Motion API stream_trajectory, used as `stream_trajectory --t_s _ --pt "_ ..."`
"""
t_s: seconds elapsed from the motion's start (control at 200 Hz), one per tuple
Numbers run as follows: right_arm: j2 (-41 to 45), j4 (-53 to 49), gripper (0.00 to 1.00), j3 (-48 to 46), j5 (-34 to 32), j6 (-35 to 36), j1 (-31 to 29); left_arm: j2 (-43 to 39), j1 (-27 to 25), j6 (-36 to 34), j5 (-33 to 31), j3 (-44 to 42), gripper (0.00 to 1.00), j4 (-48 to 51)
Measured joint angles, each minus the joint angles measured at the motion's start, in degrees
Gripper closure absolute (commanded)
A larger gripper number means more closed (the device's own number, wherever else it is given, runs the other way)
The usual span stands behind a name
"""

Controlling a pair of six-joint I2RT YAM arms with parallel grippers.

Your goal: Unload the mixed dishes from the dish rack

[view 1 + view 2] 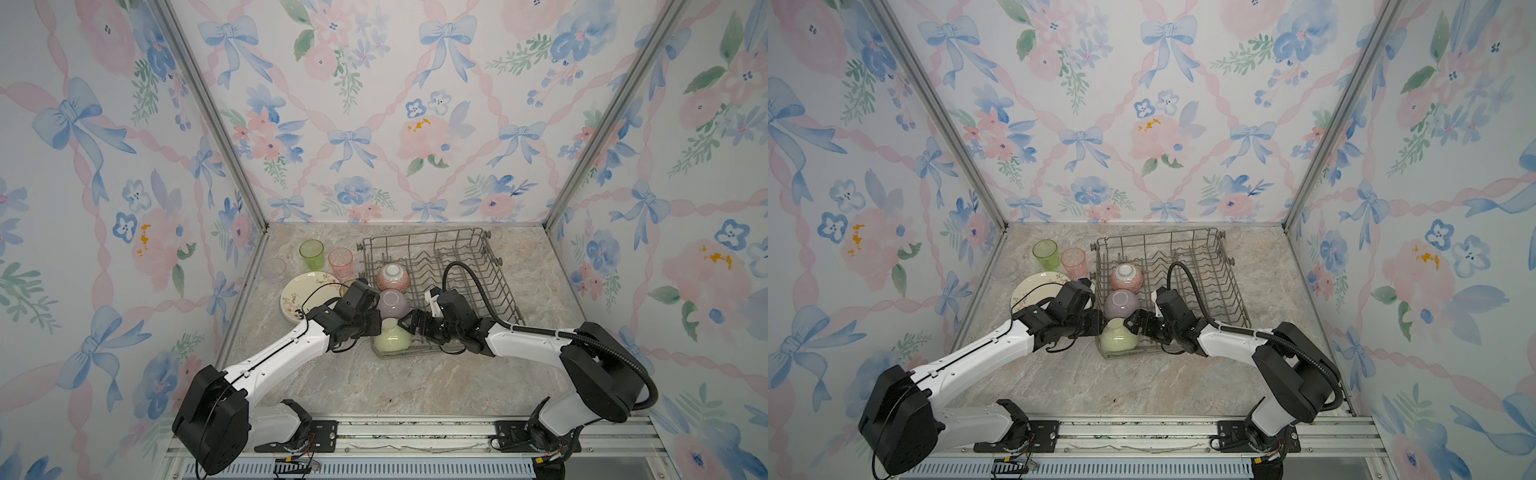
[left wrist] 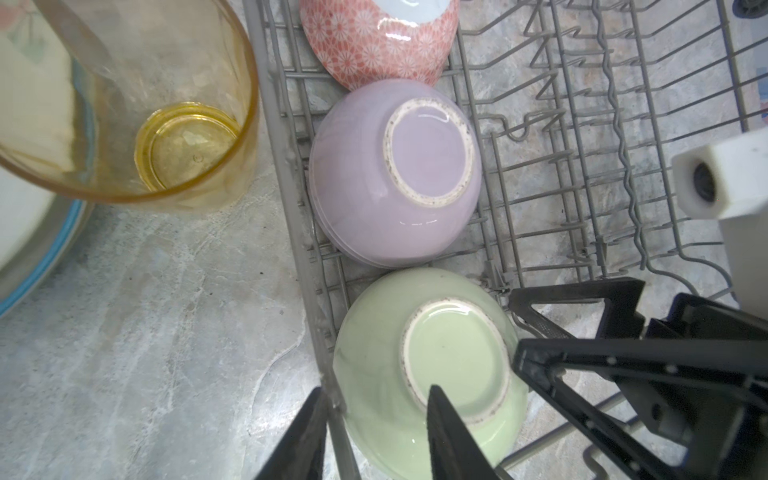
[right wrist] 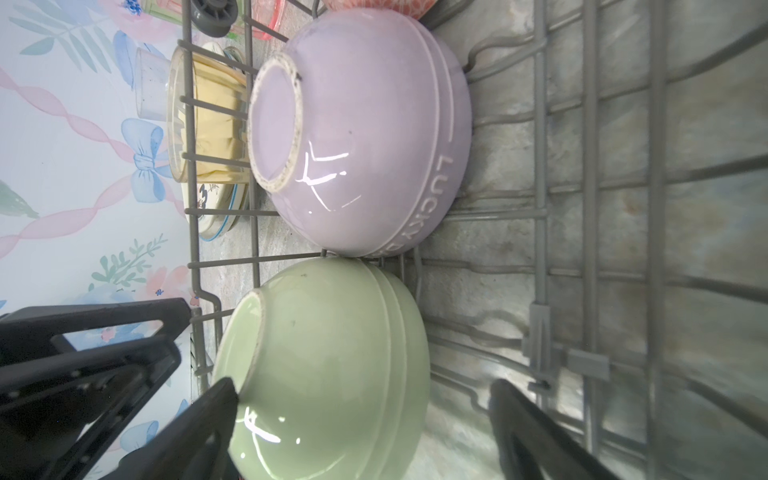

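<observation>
The grey wire dish rack [image 1: 469, 266] [image 1: 1204, 266] holds three upturned bowls in a row along its left wall: pink [image 1: 393, 276] [image 2: 382, 45], lilac [image 1: 392, 303] [image 3: 365, 137] and green [image 1: 391, 337] [image 2: 432, 365] [image 3: 328, 365]. My left gripper [image 1: 377, 326] [image 2: 376, 390] straddles the rack's wall wire and the green bowl's near side. One finger lies against the wire and the other over the bowl's foot; whether they pinch is unclear. From the opposite side, my right gripper [image 1: 405, 322] [image 3: 363, 384] stands open around the green bowl, one fingertip by its foot and the other apart from its rim.
On the counter left of the rack sit a stack of plates with the cream floral one on top [image 1: 305, 295], a green tumbler [image 1: 311, 254], a pink tumbler [image 1: 340, 262], a clear tumbler [image 1: 273, 268] and a yellow tumbler [image 2: 137, 104]. Floral walls enclose three sides.
</observation>
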State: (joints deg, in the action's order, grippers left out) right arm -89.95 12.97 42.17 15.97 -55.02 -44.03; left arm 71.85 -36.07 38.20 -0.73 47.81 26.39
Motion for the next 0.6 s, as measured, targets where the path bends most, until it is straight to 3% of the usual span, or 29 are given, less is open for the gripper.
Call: stream_trajectory --t_s 0.6 --pt "-0.04 2.12 0.02 -0.44 -1.77 -5.01 -2.99 0.26 0.11 0.0 1.51 -2.29 0.68 -2.05"
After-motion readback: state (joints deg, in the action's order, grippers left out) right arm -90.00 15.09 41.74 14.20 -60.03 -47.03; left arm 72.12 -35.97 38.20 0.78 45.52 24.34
